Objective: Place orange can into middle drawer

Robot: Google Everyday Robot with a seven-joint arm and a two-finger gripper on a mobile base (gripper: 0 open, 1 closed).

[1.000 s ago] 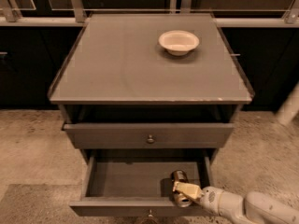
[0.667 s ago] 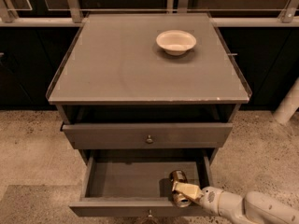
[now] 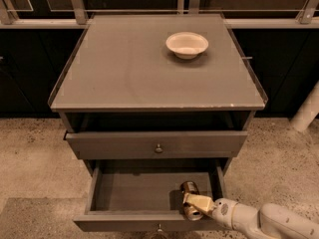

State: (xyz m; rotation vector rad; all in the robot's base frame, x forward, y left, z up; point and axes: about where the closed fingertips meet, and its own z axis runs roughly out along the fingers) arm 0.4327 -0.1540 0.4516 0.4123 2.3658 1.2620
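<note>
Cabinet: The big grey cabinet (image 3: 75,133) stands in the middle. Its flat grey tabletop (image 3: 129,73) is on top.

Middle drawer: The wide, shallow grey middle drawer (image 3: 134,190) is pulled out from under the near edge of the tabletop. You can see right into it.

Upper drawer: The matching grey upper drawer (image 3: 114,144) with a little round knob sits just above it and is almost shut.

Arm: The long white robot arm (image 3: 269,222) reaches in from below the near right corner of the tabletop.

Bowl: The small round white bowl (image 3: 187,44) sits on the tabletop near the far edge, a bit right of the middle.

Gripper: The tan two-finger gripper (image 3: 194,203) is inside the middle drawer. Its jaws are opening around the small, shiny metal orange can (image 3: 189,187).

Can: The orange can is in the near right corner of the middle drawer. I cannot tell if it touches the drawer floor.

Done: The drawer is open and the can is inside it.

Left: I think the gripper needs to let go and pull out.
</note>
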